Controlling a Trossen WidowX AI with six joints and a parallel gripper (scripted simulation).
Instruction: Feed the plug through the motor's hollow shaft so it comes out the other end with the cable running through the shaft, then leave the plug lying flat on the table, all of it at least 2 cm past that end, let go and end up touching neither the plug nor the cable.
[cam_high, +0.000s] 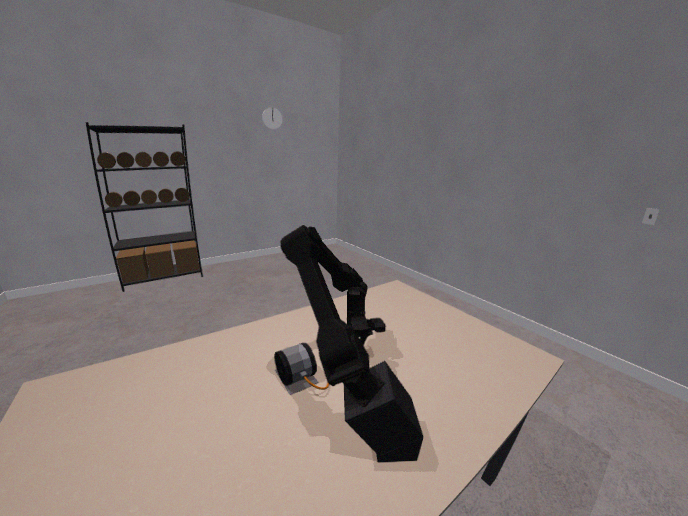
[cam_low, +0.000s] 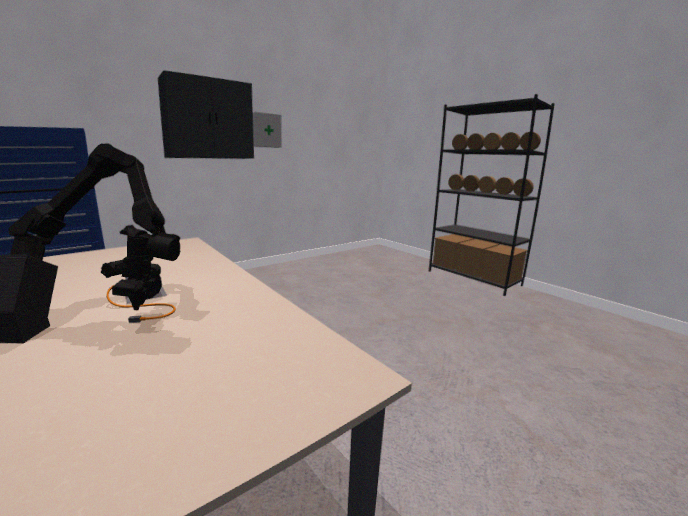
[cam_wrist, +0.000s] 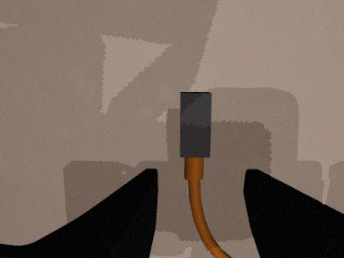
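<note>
The grey plug (cam_wrist: 196, 124) (cam_low: 133, 318) lies flat on the table (cam_high: 166, 444) (cam_low: 222, 388), just past my fingertips. Its orange cable (cam_wrist: 200, 217) (cam_low: 161, 314) (cam_high: 316, 384) runs back between my fingers on the table surface and curves off to the right. My gripper (cam_wrist: 201, 180) (cam_low: 136, 304) points straight down, low over the cable, and is open with nothing gripped. The grey cylindrical motor (cam_high: 295, 362) sits on its small base beside the arm. It is hidden behind the gripper in the exterior view. In the top view the arm hides the plug.
The black robot base (cam_high: 389, 422) (cam_low: 22, 294) stands on the table close to the motor. The table's edge runs in front and to the right in the exterior view. A black shelf rack (cam_high: 136, 128) (cam_low: 491, 106) stands far off against the wall.
</note>
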